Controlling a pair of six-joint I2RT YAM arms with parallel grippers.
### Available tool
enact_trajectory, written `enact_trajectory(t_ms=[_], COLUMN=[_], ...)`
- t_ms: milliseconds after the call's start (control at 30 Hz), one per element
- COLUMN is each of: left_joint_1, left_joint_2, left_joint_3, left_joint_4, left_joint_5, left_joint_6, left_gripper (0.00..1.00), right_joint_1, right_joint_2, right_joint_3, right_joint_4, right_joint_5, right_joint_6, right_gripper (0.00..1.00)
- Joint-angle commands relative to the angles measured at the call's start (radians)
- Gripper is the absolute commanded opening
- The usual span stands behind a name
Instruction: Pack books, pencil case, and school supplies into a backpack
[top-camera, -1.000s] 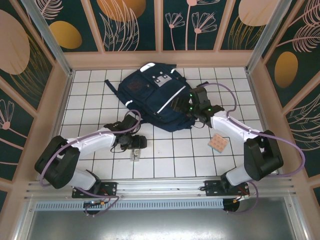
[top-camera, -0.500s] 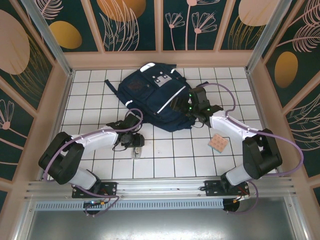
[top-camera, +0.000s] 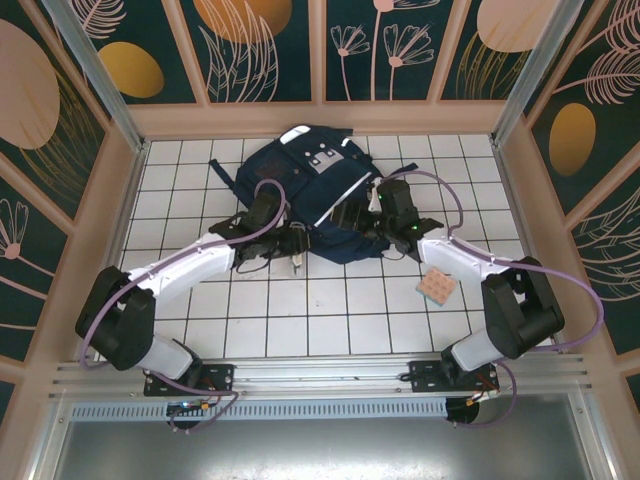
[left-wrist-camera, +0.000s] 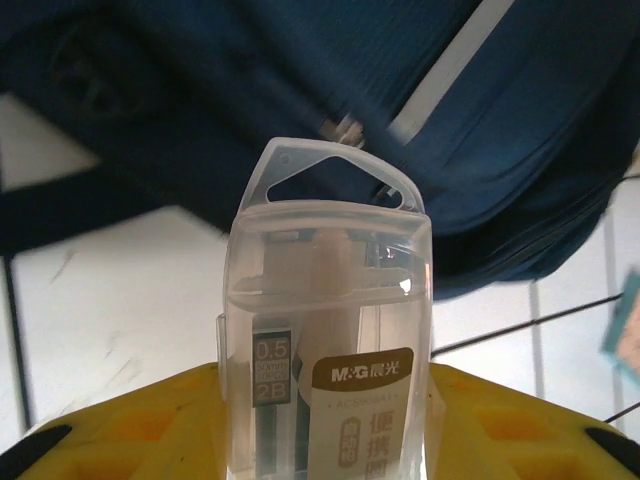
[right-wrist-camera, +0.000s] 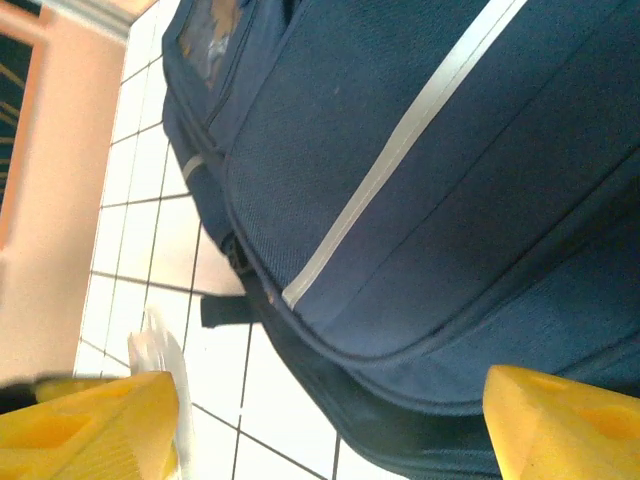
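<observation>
The navy backpack (top-camera: 305, 185) lies at the middle back of the tiled table, front face up. My left gripper (top-camera: 288, 250) hovers at its near edge, shut on a narrow clear oblong box (top-camera: 297, 262) of pencil leads. In the left wrist view the box (left-wrist-camera: 328, 320) stands upright between my yellow fingers (left-wrist-camera: 120, 425), with the backpack (left-wrist-camera: 300, 90) just beyond. My right gripper (top-camera: 362, 218) is at the backpack's right side, open, with the bag's lower edge (right-wrist-camera: 400, 330) between its wide-set fingertips (right-wrist-camera: 560, 425). The books and pencil case are out of view.
A pinkish-tan dotted pad (top-camera: 437, 288) lies on the tiles at the right, near my right forearm. Dark straps (top-camera: 225, 180) trail left of the backpack. Wooden walls (top-camera: 110, 230) enclose the table on three sides.
My left gripper shut on the clear box near the table's front and carried it up to the backpack's near edge. My right gripper shifted slightly left along the bag.
</observation>
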Motion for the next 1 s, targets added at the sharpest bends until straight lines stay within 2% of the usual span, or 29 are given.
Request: enact_trajectory(t_ms=[0,167,333,467,667,800,967], left_joint_1=[0.026,0.051,0.051,0.051,0.051,0.051,0.051], left_joint_2=[0.061,0.134,0.171,0.180,0.165,0.161,0.163], left_joint_3=[0.054,0.092,0.086,0.064,0.051,0.037,0.022], left_joint_4=[0.129,0.234,0.327,0.392,0.400,0.415,0.431], left_joint_5=[0.070,0.145,0.186,0.215,0.219,0.225,0.226], left_joint_6=[-0.058,-0.124,-0.198,-0.253,-0.266,-0.278,-0.286], left_gripper=[0.45,0.44,0.44,0.44,0.44,0.44,0.48], right_joint_1=[0.020,0.048,0.095,0.124,0.136,0.137,0.140], right_joint_2=[-0.059,-0.092,-0.043,0.019,0.087,0.115,0.118], right_joint_3=[-0.056,-0.155,-0.175,-0.150,-0.093,-0.071,-0.067], right_joint_4=[0.129,0.251,0.321,0.342,0.323,0.340,0.369], right_joint_5=[-0.093,-0.136,-0.128,-0.086,-0.002,-0.003,-0.018], right_joint_6=[-0.064,-0.106,-0.125,-0.134,-0.176,-0.174,-0.159], right_gripper=[0.78,0.75,0.72,0.72,0.71,0.59,0.34])
